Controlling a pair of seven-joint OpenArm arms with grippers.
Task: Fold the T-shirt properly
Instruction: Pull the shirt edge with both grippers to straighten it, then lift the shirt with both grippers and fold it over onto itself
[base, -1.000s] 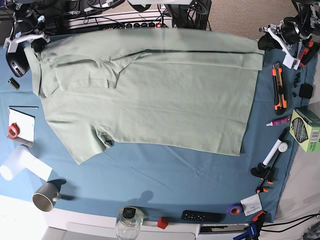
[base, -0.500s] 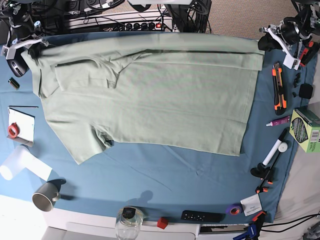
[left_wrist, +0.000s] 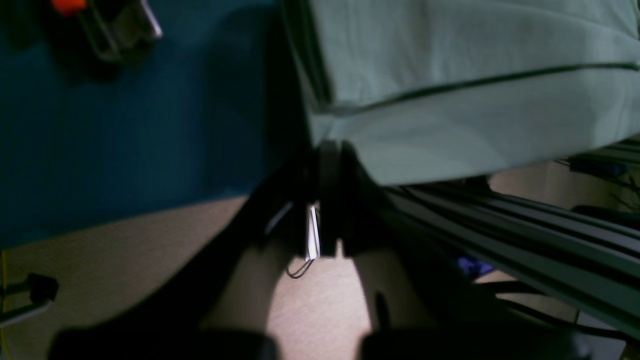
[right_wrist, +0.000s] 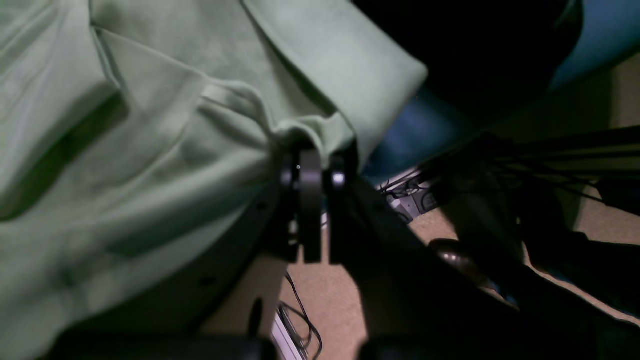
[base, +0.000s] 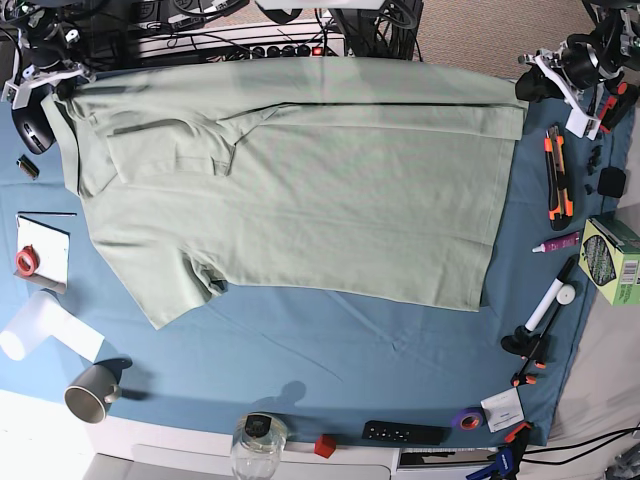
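i have the t-shirt (base: 300, 190) spread over the blue table cloth (base: 330, 360), covering most of the far half of the surface. its long axis runs left to right along the far edge, collar end toward the far left corner, hem toward the far right corner. one sleeve reaches out toward the near left.

my right gripper (right_wrist: 312, 167) sits at the far left corner with its jaws closed together on a bunched bit of fabric beside the collar; the wrist view shows cloth pinched right at the tips. my left gripper (left_wrist: 327, 155) is at the far right corner, jaws drawn together on the hem corner, the green edge running straight into them.

so each arm holds one end of the far edge, and the whole body of the shirt lies toward the near edge from both pincers. the far strip already looks doubled over, with a dark fold line (base: 400, 103) running along the length.

my reading is that the coming move carries this far edge across the short axis toward the near edge, both arms travelling together so the held edge stays parallel to the long axis and doesn't skew.
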